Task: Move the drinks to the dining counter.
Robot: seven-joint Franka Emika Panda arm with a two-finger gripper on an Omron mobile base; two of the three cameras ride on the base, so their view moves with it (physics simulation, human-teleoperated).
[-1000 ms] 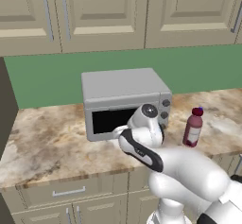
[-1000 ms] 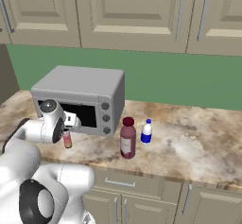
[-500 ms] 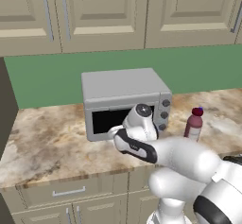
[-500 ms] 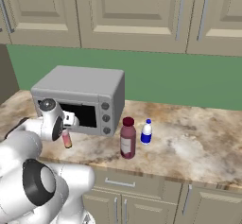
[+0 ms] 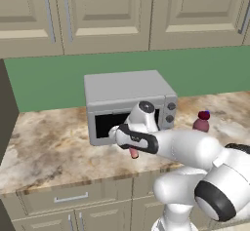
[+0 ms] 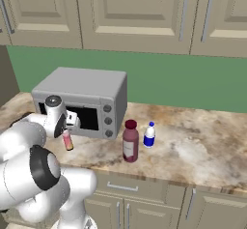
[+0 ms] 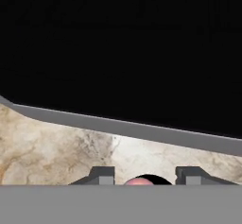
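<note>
Gripper (image 6: 69,129) low over the marbled worktop (image 6: 193,150), directly in front of the grey microwave (image 6: 82,100), with the slim pink bottle (image 6: 68,140) tilted between its fingers. In the hand view the two dark fingertips (image 7: 102,175) flank the bottle's top at 6 o'clock; I cannot tell from these frames whether a grip is made. The pink bottle sits at roughly 9 o'clock from the maroon bottle (image 6: 130,140), which stands near the microwave's front corner; the small white-and-blue bottle (image 6: 149,134) is just beside the maroon one at about 2 o'clock. All three are on this worktop over the cabinet drawers, so none has reached the dining counter. Risks, as I judge them: the bottle is narrow and tall, so an off-centre grip could tip it toward the microwave door or spin it out of the fingers. Contact appears high, near the cap, so a lift may let it swing or slip. The hand is close to the microwave face; a careless lift could scrape it.
</note>
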